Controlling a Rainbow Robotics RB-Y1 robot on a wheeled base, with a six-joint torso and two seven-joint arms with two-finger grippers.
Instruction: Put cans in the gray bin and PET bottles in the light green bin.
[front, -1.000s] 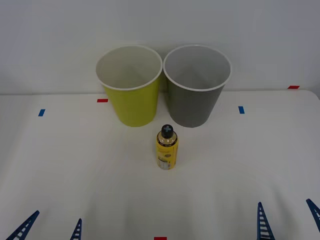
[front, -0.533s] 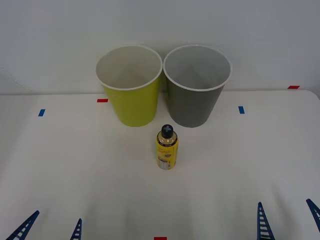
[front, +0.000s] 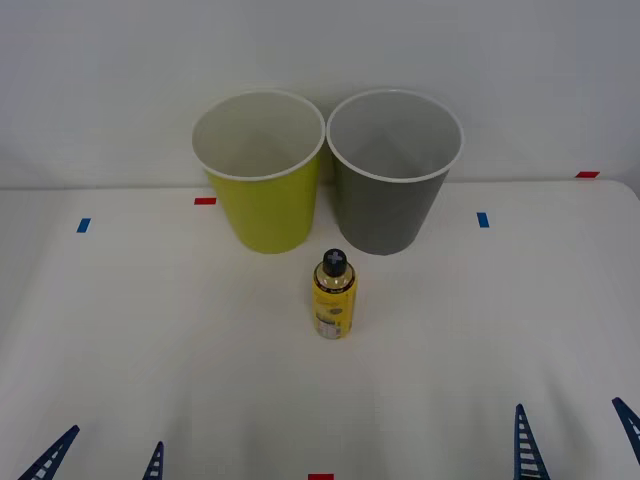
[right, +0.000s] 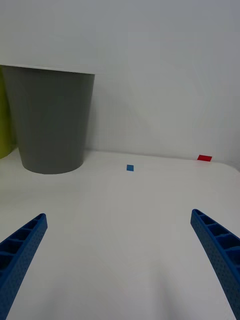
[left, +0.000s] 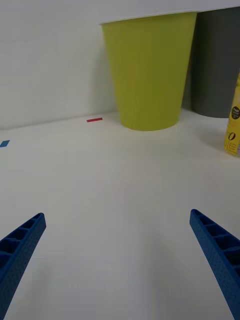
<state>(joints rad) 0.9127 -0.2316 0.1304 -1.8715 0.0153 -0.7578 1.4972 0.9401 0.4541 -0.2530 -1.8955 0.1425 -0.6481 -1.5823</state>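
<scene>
Nothing grasped yet: left gripper (front: 100, 455) and right gripper (front: 575, 430) hover low, fingers apart and empty. PET bottle (front: 334, 295) stands ahead between them, just before the light green bin (front: 262, 190) and gray bin (front: 390, 195). Next: reach, clamp bottle.

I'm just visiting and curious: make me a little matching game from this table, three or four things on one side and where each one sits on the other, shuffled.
Things:
1. light green bin
2. gray bin
3. PET bottle
4. right pincer

Places:
A. upright on the table, in front of both bins
B. back row, robot's right
C. low at the near edge, open, holding nothing
D. back row, robot's left

Pairs: 1-D, 2-B, 3-A, 4-C
</scene>
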